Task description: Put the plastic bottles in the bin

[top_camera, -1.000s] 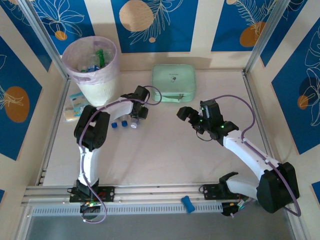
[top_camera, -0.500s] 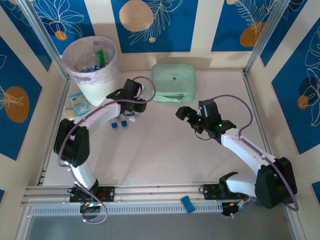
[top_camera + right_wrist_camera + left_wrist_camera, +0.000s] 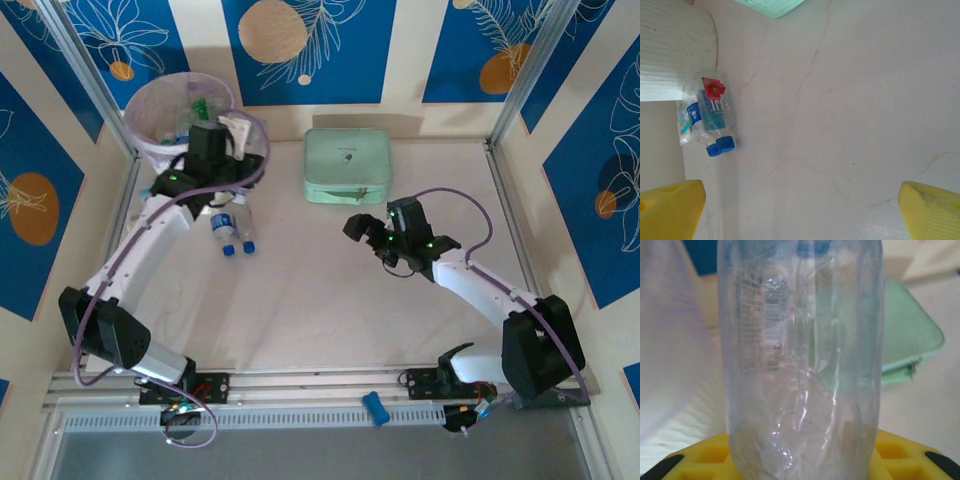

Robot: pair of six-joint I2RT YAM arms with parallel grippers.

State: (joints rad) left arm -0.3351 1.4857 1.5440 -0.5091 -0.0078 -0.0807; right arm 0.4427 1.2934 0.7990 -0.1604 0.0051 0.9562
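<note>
- Left gripper (image 3: 226, 140): clamped on a clear bottle (image 3: 800, 360), poised at the 4 o'clock rim of the bin (image 3: 145, 140).
- Right gripper (image 3: 362, 230): fingers spread wide, empty, over the table (image 3: 330, 300).
- Two bottles (image 3: 235, 232): lying at 5 o'clock of the bin.
- Good practice: carry the bottle past the rim toward the centre before releasing, or it may catch the edge and fall outside.

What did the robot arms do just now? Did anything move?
The left gripper took hold of a clear bottle from the table and swung it up and back to the rim of the bin. The right gripper, open, drifted a little to the left. The two other bottles and the mint green case stayed put.
</note>
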